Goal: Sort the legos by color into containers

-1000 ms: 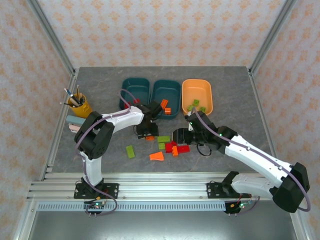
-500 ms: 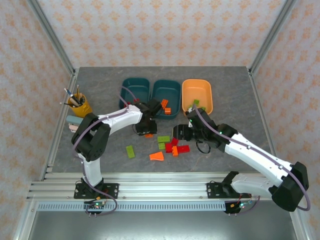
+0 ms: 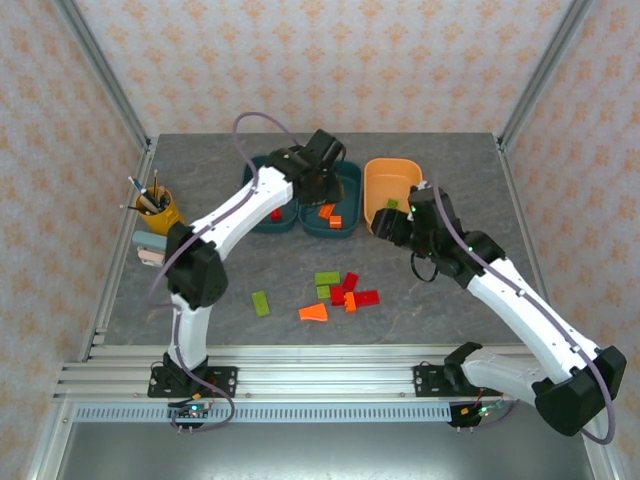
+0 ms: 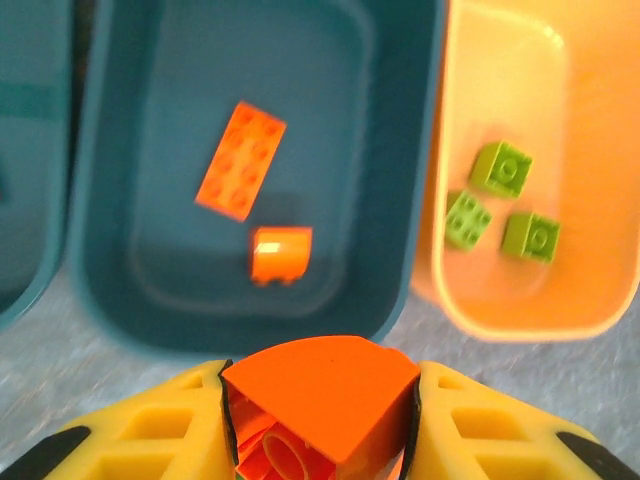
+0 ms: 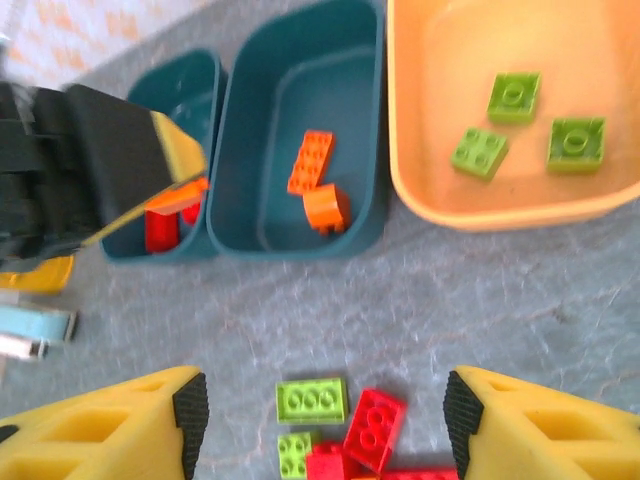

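An orange rounded plastic brick [image 4: 318,385] is clamped between the yellow fingers of the left gripper [image 4: 320,415], above the near rim of the middle dark teal plastic tray [image 4: 300,80]. In that tray lie a flat orange brick [image 4: 240,160] and a small rounded orange brick [image 4: 280,255]. Three light green bricks [image 4: 500,167] are seen in the orange plastic tray [image 4: 600,120], at 3 o'clock of the middle tray. The right gripper [image 5: 320,420] is spread wide with nothing grasped, above loose red and green bricks [image 5: 375,430] on the grey table [image 5: 520,300], at 6 o'clock of the trays.

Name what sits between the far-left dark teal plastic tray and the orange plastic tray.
The second dark teal plastic tray lies there, holding two orange bricks, as the right wrist view shows.
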Motion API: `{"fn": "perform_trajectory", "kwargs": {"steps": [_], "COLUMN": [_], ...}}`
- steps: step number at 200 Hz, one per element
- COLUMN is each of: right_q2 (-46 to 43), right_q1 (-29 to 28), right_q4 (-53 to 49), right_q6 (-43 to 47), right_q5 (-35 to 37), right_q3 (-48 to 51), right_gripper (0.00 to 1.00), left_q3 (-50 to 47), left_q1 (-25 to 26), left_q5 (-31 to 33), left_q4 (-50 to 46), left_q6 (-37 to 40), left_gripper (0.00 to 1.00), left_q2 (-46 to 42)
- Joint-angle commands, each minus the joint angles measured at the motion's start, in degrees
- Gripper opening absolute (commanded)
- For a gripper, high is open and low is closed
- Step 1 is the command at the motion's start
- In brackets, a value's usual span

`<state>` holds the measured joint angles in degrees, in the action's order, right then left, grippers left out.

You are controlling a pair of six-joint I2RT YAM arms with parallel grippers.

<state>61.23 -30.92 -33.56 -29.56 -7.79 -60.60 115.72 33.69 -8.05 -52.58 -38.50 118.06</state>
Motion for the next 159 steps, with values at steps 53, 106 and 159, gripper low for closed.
{"fn": "perform_trajectory", "kwargs": {"steps": [53,106,159], "right_q2": [4.8,4.1,3.5], "right_q1": [5.2,5.3,5.3], "right_q4": [3.5,0.6,-2.4], "right_q6": [-6.2,-6.8,-4.1], "right_q5": [-0.8,-1.8,-2.0], "right_q3": [-8.5,-6.1,-6.5], "right_gripper": [0.69,0.69,0.70], "left_q3": [25.6,26.1,25.4], "left_q1": [-2.0,-2.5,-2.6], "left_q5": [0.8,-1.1,0.0], "left_q4": [-2.5,-4.5,-5.1], "left_q6": [2.6,2.8,4.4], "left_gripper": [0.35,0.46,0.63], "left_q2": [24.4,27.6,22.3]}}
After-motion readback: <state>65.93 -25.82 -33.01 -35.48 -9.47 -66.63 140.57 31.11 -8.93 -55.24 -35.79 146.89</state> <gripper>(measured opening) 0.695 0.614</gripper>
